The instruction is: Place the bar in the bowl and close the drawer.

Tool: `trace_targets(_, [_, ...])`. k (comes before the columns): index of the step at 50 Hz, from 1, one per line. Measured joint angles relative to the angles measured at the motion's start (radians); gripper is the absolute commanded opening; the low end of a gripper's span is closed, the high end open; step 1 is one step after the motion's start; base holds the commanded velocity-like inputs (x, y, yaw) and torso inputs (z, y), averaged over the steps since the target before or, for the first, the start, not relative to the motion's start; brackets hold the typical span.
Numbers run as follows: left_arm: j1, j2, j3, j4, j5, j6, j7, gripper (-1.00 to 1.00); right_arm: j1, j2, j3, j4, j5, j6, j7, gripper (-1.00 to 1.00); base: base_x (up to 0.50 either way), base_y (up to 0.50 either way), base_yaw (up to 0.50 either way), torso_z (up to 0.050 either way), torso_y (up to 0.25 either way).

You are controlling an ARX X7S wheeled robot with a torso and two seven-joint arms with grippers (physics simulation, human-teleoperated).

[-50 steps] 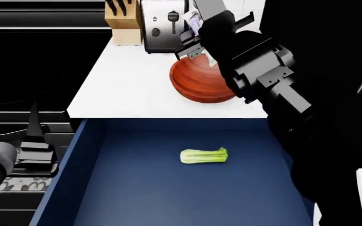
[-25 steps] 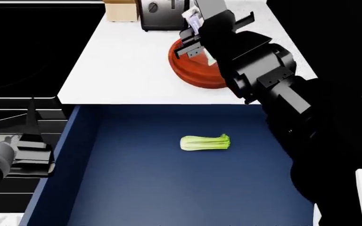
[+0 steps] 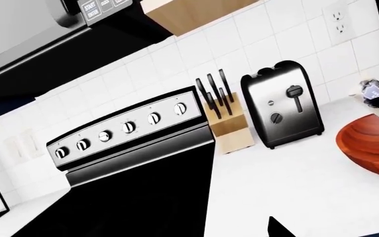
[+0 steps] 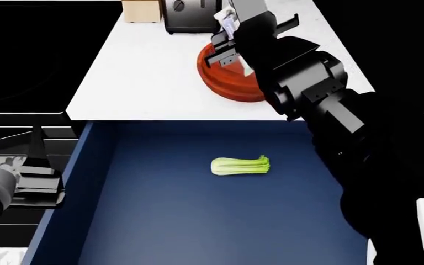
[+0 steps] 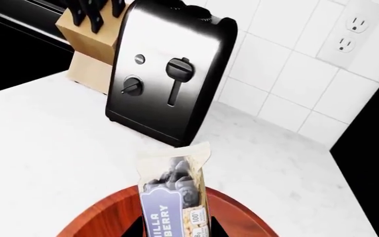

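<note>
My right pincer hangs over the bowl, its black fingers clamped on the near end of the bar, which stands upright above the bowl's hollow. In the head view only the bar's pale top shows past my forearm. My left pincer sits low at the near left, beside the drawer's outer wall; a black fingertip is in sight and I cannot tell whether they are apart or together.

The white counter runs far from the open drawer, whose navy floor holds one green leafy stalk lying on its side near the middle. The bowl sits on the counter's right part, close to its near edge. Far behind it stand a black-and-chrome toaster and, just left of that, a wooden knife block with black handles. White wall tiles with a socket back the counter. A black stove with a row of silver knobs fills the left side.

The bar is a cream wrapper, its top seal crimped and slightly curled, with a bluish-purple panel of berries and partly hidden white lettering. The bowl is reddish-brown wood with visible grain.
</note>
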Motion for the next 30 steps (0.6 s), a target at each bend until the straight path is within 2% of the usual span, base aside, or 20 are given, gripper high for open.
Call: trace_targets(30, [-0.080,0.020,0.073,-0.001,0.002,-0.016,-0.001,1.00,-0.021,0.000,-0.002,-0.001,0.010,0.030,-0.005,-1.00,0.00,0.00,0.00,0.000,0.000])
